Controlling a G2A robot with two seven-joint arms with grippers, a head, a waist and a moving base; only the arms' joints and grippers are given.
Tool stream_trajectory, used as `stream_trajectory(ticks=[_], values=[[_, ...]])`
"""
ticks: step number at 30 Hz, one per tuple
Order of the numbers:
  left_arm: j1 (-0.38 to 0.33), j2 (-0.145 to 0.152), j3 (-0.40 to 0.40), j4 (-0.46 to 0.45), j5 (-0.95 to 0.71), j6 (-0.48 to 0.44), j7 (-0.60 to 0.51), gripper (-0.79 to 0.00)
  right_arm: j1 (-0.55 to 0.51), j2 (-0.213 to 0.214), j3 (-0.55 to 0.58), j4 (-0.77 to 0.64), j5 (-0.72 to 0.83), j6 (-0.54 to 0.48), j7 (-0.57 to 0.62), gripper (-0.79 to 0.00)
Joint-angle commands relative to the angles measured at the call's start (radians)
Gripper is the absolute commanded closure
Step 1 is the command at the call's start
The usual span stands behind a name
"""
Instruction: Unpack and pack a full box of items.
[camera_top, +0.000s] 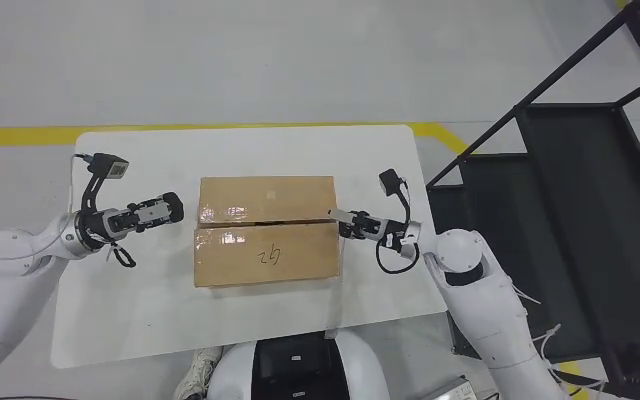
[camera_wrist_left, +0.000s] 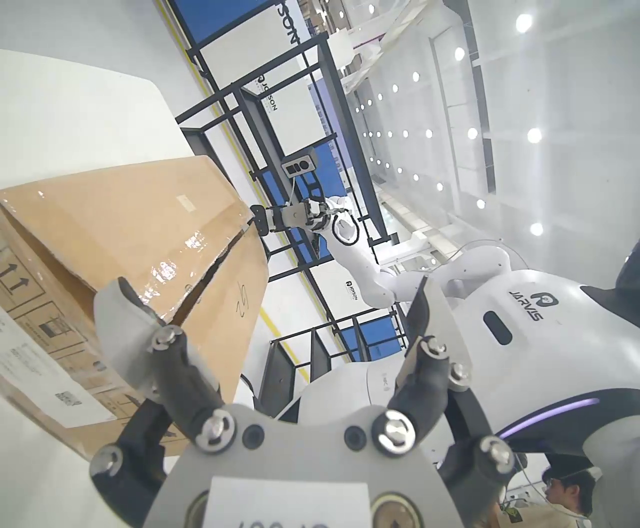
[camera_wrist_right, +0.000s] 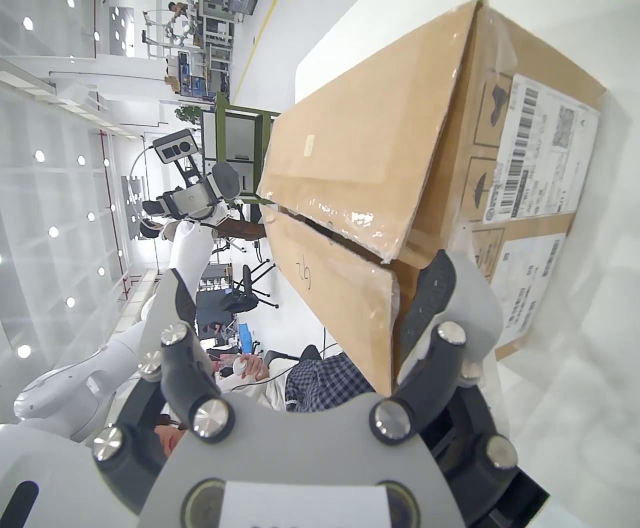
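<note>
A brown cardboard box (camera_top: 265, 200) stands in the middle of the white table (camera_top: 120, 300), its two top flaps down and meeting along a taped seam. My right gripper (camera_top: 334, 217) is at the box's right end at seam height. It is open (camera_wrist_right: 310, 295), with one finger (camera_wrist_right: 440, 285) against the labelled end wall and the nearer flap's corner between the fingers. My left gripper (camera_top: 172, 208) hovers a little off the box's left end. It is open (camera_wrist_left: 272, 320) and holds nothing, with the box (camera_wrist_left: 150, 210) just beyond one finger (camera_wrist_left: 120, 310).
A black metal stair frame (camera_top: 530, 170) stands close to the table's right edge, behind my right arm. Bare tabletop lies in front of and behind the box. A yellow floor line (camera_top: 40, 134) runs past the far edge.
</note>
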Motion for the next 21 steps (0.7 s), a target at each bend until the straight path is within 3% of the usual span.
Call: stream_trajectory(ticks=[1, 15, 21], values=[[0.0, 0.0, 0.0, 0.0, 0.0, 0.0, 0.0, -0.785, -0.007, 0.002, 0.008, -0.007, 0.006, -0.012, -0.003, -0.785], [0.0, 0.0, 0.0, 0.0, 0.0, 0.0, 0.0, -0.785, -0.001, 0.007, -0.048, 0.029, 0.058, -0.02, 0.045, -0.785], [0.0, 0.0, 0.0, 0.0, 0.0, 0.0, 0.0, -0.785, -0.049, 0.022, 0.012, -0.022, 0.218, -0.053, 0.189, -0.785]])
